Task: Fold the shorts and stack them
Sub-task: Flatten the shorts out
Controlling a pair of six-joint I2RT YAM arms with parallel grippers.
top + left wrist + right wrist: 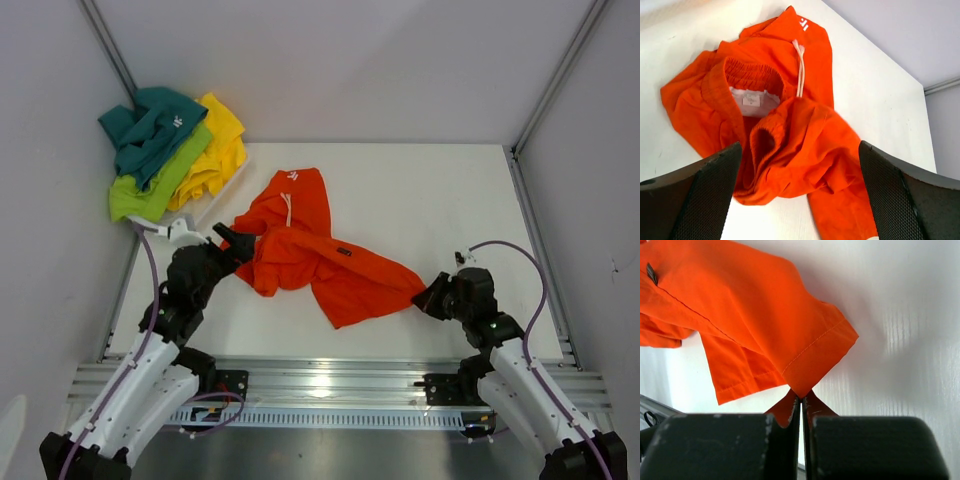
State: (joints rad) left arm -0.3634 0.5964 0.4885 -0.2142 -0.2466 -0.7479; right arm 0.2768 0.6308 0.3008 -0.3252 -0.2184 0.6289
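Pinching shorts hem corner tight in right gripper, lower right, likely to stretch leg flat; hovering left gripper wide open over waistband, empty.

We're on the orange shorts: soft woven cloth, matt and rumpled, with neatly stitched hems. Their drawstring reads as smooth white cord. The waistband is gathered elastic fabric, and there's a white cloth label inside it. The table underneath is white and smooth, faintly lined, with a low sheen. On the left gripper we see black matt pads with a fine mesh texture. The right gripper shows plain matt black fingers, plastic-looking and lightly scuffed. The rail in front is bright bare metal. The pile of shorts is soft matt cloth too.
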